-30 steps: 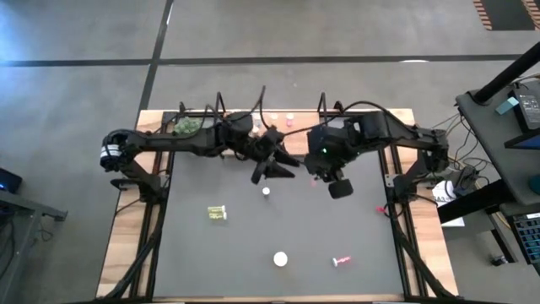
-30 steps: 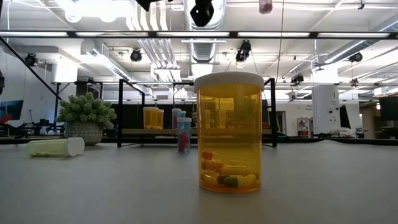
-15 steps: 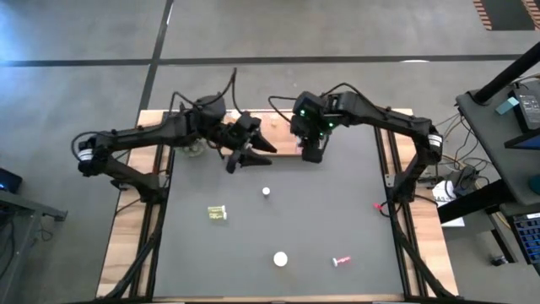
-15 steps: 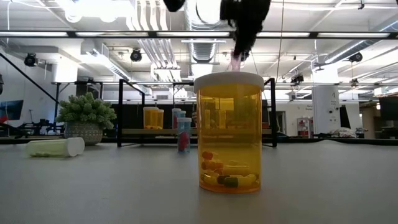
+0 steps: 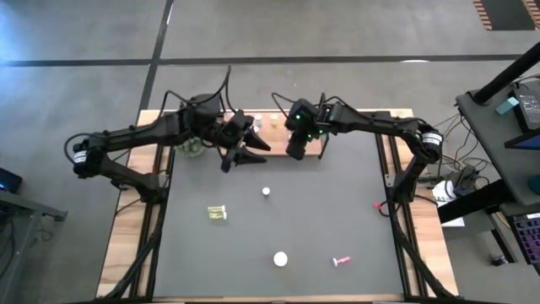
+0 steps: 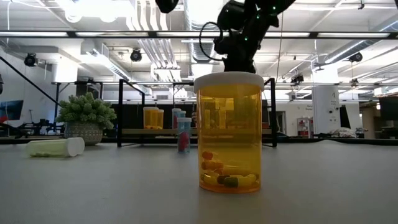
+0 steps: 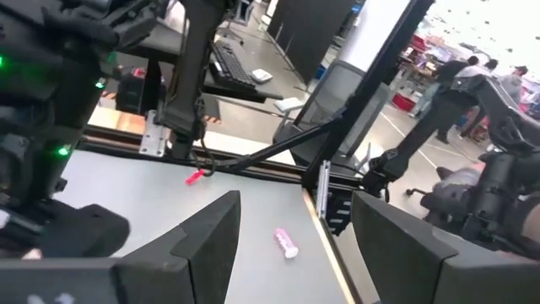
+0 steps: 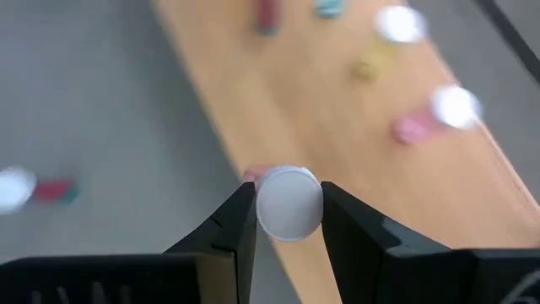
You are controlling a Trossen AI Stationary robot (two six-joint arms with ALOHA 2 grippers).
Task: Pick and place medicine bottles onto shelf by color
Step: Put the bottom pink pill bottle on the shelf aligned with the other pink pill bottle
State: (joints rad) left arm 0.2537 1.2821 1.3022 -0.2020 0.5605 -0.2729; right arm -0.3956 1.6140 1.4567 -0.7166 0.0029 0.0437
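My right gripper (image 5: 296,149) hangs over the near edge of the light wooden shelf (image 5: 278,127) at the table's far side, shut on a small pink bottle with a white cap (image 8: 288,203). My left gripper (image 5: 245,154) is open and empty just left of it, above the mat. Several bottles stand on the shelf board (image 8: 337,110), among them pink ones (image 8: 456,105). Loose on the mat are a white-capped bottle (image 5: 266,192), a yellow-green one lying down (image 5: 218,213), an upright orange one (image 5: 280,259) and a pink one lying down (image 5: 341,261). My right gripper pinches the pink bottle between its two fingers at the white cap (image 8: 257,207). The fingers come from above, pointing down. The bottle is upright below them, a bit of pink body (image 8: 251,174) showing. Whether its base touches the board, I cannot tell.
A green plant ball (image 6: 86,118) sits at the shelf's left end. The shelf's black wire frames (image 6: 271,112) rise at both ends. In the low view the orange bottle (image 6: 229,134) stands close to the camera. A small red item (image 5: 380,207) lies by the mat's right edge.
My right gripper has carried the pink bottle from above the mat's middle toward the far edge and left, coming down over the shelf's near edge. My left gripper has drawn back toward the table's left and far side, still open.
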